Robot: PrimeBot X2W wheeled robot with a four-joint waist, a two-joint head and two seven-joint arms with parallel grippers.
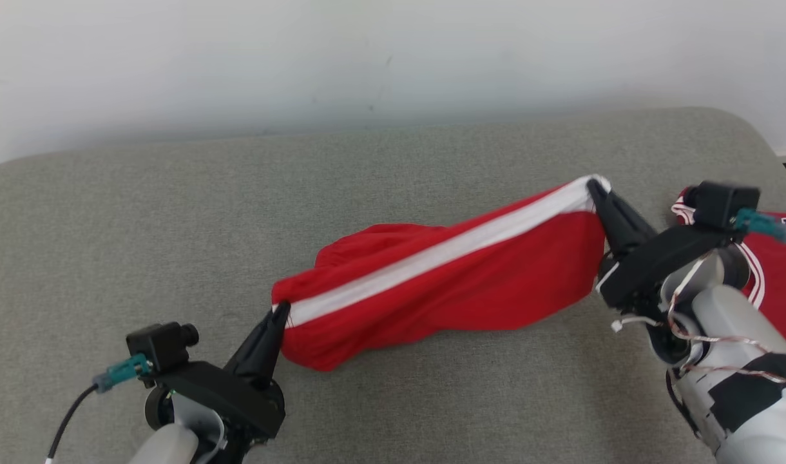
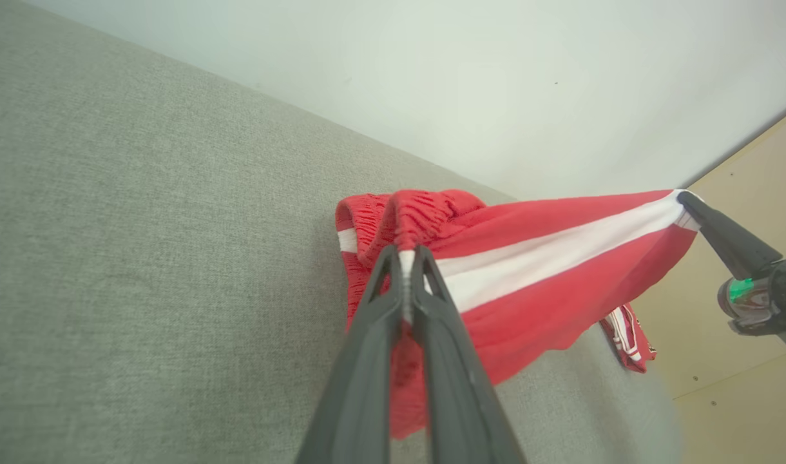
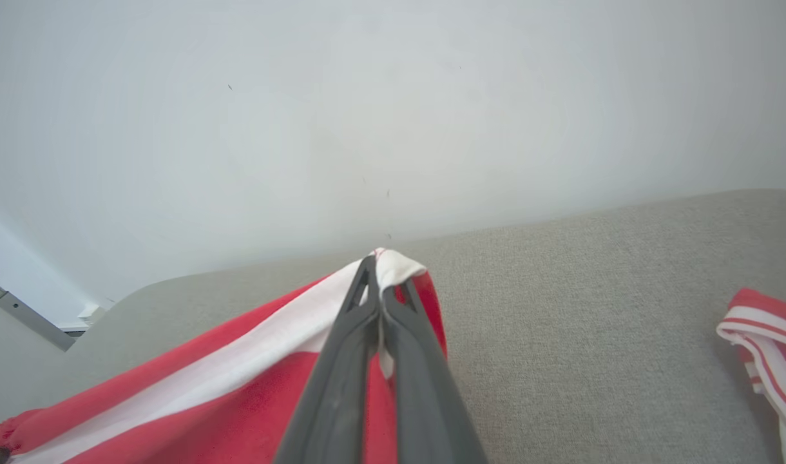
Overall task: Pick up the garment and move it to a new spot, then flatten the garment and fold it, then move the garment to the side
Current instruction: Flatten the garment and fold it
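Head view first. What do the pincers hold? (Ann)

The left pincer (image 1: 281, 310) is clenched on the waist end of the red shorts (image 1: 451, 283). The right pincer (image 1: 594, 187) is clenched on the other end, right at the white stripe. (Ben)

Why both ends? (Ann)

I think it is to pull the shorts out long, so they can be laid flat. They hang between the two pincers, and the middle sags onto the grey couch (image 1: 367, 187). (Ben)

Is anything in a box or basket? (Ann)

No. A second red top (image 1: 776, 270) lies loose on the couch near the right pincer, on the side away from the shorts. (Ben)
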